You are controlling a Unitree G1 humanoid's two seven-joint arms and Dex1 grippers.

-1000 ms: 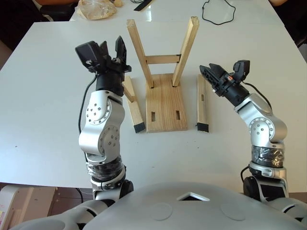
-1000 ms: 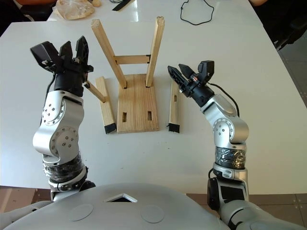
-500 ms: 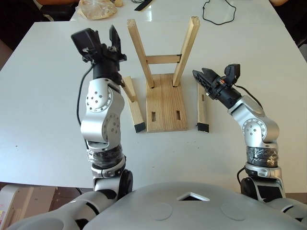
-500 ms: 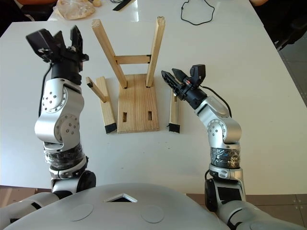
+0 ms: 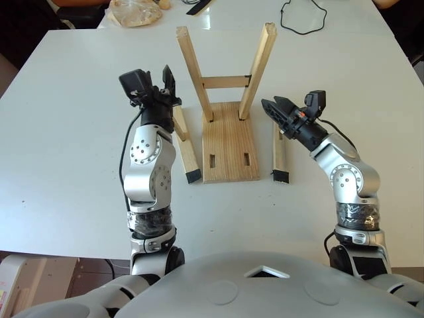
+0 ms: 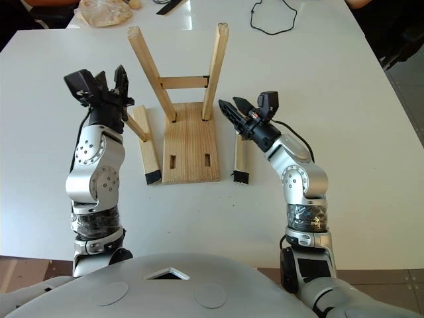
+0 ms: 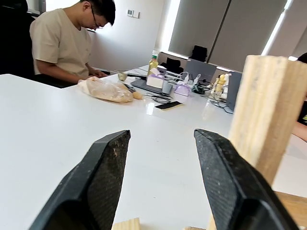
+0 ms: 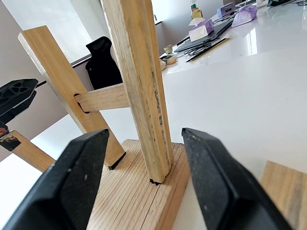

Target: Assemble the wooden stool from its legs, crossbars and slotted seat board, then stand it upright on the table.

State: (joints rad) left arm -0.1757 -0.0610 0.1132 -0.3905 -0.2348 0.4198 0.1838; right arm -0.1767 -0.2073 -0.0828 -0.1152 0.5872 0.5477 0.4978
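You will find the pale wooden slotted seat board (image 5: 228,149) flat on the white table (image 5: 66,132), with two upright wooden legs (image 5: 193,73) in its far slots, joined by a short wooden crossbar (image 5: 224,82). The left gripper (image 5: 161,85) hovers over the left loose black-capped leg (image 5: 184,149) and the right gripper (image 5: 270,106) over the right loose black-capped leg (image 5: 280,149) — both with jaws spread apart.

office or meeting room. long white bench (image 7: 48,120), grey roller blinds (image 7: 230,28) over tall windows, black office chair (image 7: 199,51), flat dark laptop (image 7: 146,85), drink bottle (image 7: 153,60), loose black cable (image 5: 301,16), wall control panel (image 7: 133,13).
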